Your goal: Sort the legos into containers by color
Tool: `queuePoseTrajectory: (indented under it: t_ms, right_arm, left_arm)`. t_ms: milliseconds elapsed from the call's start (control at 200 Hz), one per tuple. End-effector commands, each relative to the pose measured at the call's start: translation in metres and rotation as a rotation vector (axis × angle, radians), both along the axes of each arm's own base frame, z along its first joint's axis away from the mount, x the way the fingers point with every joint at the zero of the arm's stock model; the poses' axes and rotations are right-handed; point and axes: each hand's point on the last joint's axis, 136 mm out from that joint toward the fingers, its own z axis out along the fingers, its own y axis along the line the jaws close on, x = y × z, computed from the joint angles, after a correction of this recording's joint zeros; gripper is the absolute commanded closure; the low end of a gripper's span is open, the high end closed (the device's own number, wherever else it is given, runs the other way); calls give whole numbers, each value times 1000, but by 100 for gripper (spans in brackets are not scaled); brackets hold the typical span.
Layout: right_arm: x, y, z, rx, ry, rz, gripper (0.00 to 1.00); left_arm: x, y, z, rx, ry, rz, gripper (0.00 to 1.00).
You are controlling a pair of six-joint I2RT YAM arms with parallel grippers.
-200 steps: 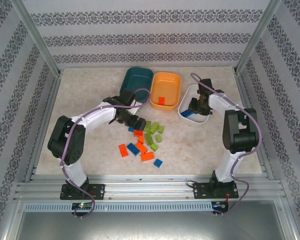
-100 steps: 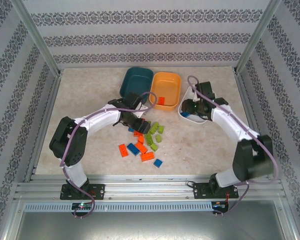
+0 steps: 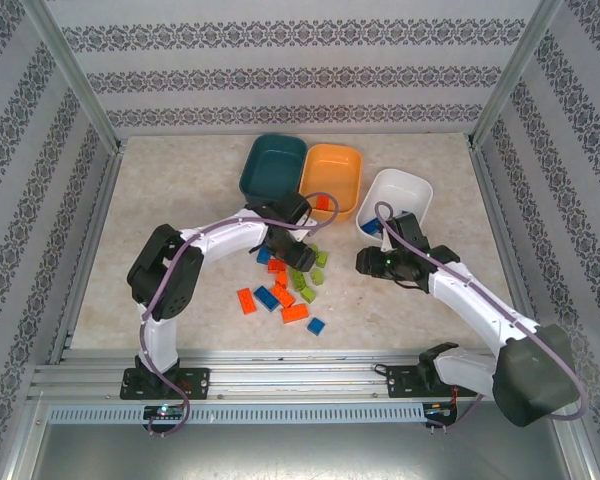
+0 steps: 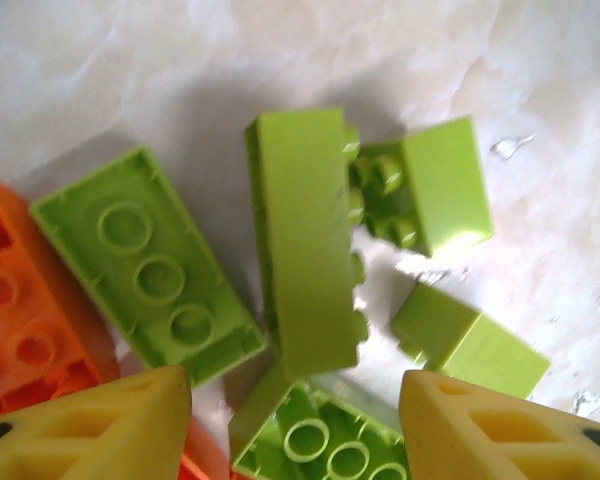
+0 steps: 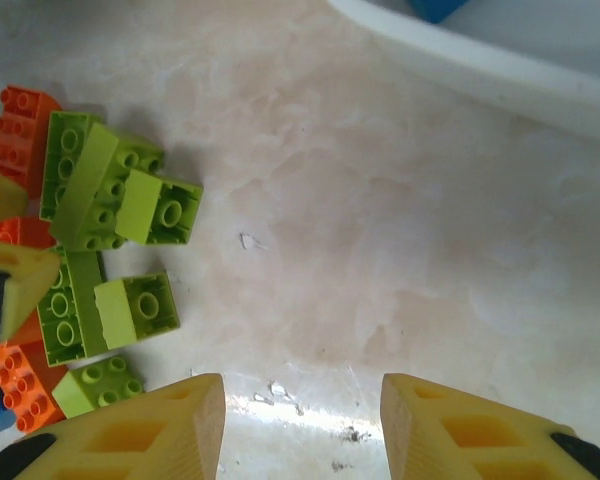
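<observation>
Currently both gape: left gripper (image 4: pixel 295 388) over lime legos (image 4: pixel 305 240), perhaps touching one, right gripper (image 5: pixel 300 390) at seven o'clock of the white tray (image 5: pixel 500 72).

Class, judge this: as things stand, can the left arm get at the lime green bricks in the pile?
Probably yes. The left end effector hangs right above the lime green bricks. Its fingers are spread apart with nothing gripped, and nothing lies between them and the bricks.

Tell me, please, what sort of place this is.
Probably a robot test cell: patterned wall panels box in the table, and two arms are bolted to an aluminium rail at its near edge.
</observation>
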Motion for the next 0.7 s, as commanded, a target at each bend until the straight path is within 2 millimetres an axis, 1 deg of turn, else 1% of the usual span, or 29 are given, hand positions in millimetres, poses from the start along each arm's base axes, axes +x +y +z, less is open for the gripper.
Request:
queuePoseTrajectory:
  t_ms: [0, 75, 150, 230, 340, 395, 535, 570, 630, 695]
  right_arm:
    - [-11, 3, -5, 38, 23, -8, 55]
    - [-15, 3, -8, 42, 25, -9, 55]
    - [-16, 3, -8, 47, 26, -9, 55]
    - [-17, 4, -8, 53, 27, -7, 55]
    - [-19, 6, -8, 58, 29, -3, 54]
    - [-20, 7, -8, 58, 31, 1, 54]
    - [-23, 14, -11, 59, 46, 24, 49]
    - [-23, 16, -12, 61, 51, 27, 48]
    - [-21, 22, -13, 69, 53, 36, 47]
    - [-18, 28, -14, 71, 61, 46, 47]
  left_arm:
    - [2, -7, -2, 44, 5, -3, 45]
    - [5, -11, -4, 55, 8, -7, 49]
    - [7, -14, -8, 65, 14, -10, 50]
    - [9, -14, -12, 83, 17, -11, 52]
    - [11, -12, -18, 105, 22, -9, 58]
    - [11, -12, -20, 107, 28, -7, 58]
    - [10, -12, -27, 112, 42, -4, 59]
    - [10, -12, -28, 114, 41, -4, 61]
    - [10, -13, -28, 114, 45, -2, 69]
    - [10, -15, -27, 105, 50, -2, 75]
